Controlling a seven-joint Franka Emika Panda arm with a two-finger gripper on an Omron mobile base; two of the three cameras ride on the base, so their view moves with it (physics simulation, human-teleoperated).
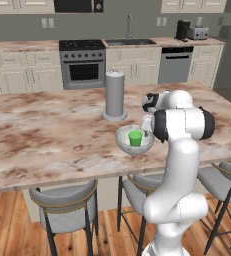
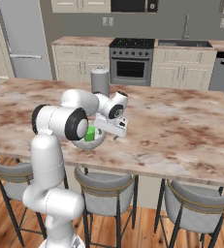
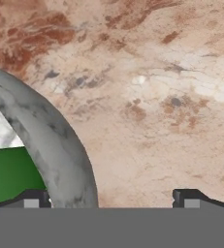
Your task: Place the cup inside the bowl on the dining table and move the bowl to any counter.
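Observation:
The green cup stands upright inside the speckled grey-white bowl near the front edge of the dining table. My gripper is lowered at the bowl's right side, open. In the hand view the bowl's rim curves up between my fingertips, with the cup by the left one and bare marble by the right one. The gripper straddles the rim and grips nothing. From the right base view the cup and bowl sit partly hidden behind my arm, the gripper beside them.
A tall grey cylinder stands on the table just behind the bowl. Grey stools line the near table edge. Wall counters with a stove and sink run along the back.

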